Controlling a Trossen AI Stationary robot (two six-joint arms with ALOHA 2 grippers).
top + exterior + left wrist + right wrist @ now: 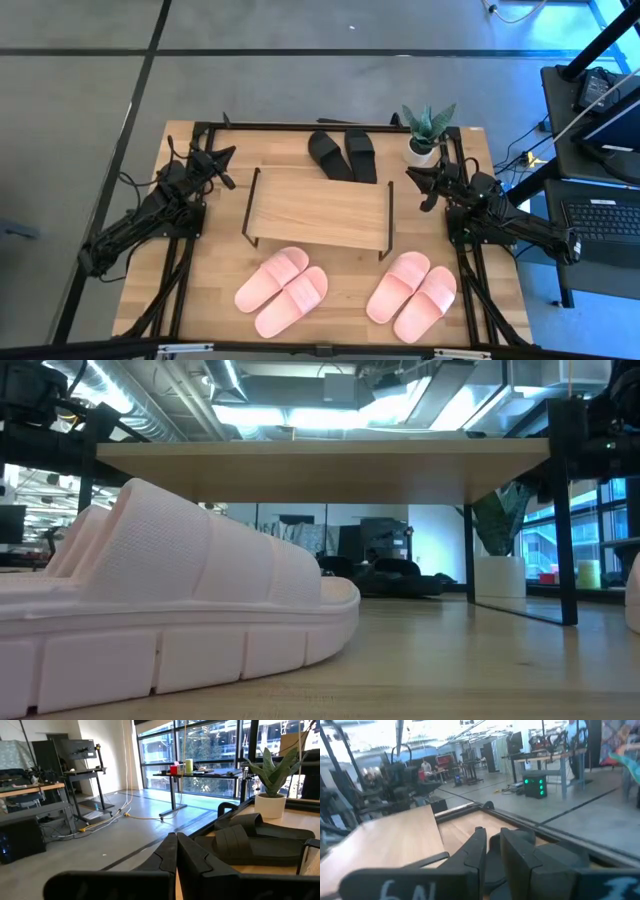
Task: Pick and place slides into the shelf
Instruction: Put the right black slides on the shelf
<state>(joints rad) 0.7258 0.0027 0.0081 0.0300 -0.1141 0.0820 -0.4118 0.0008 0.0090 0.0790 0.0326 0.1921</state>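
The shelf (318,210), a low light-wood board on thin black legs, stands mid-table. Behind it, at the far edge, a black pair of slides (342,155) lies on its soles. Two pink pairs rest on the table in front of the shelf, one at near left (282,290) and one at near right (412,295). The low view has a pink slide (170,610) close up. My left gripper (225,160) hovers shut left of the shelf. My right gripper (415,180) hovers right of it, a narrow gap between its fingers (477,845). Neither holds anything.
A potted plant (427,135) stands at the table's far right corner, beside the black slides and just beyond my right gripper. A black frame runs along the table edges (300,125). Bare wood shows between the two pink pairs (345,285).
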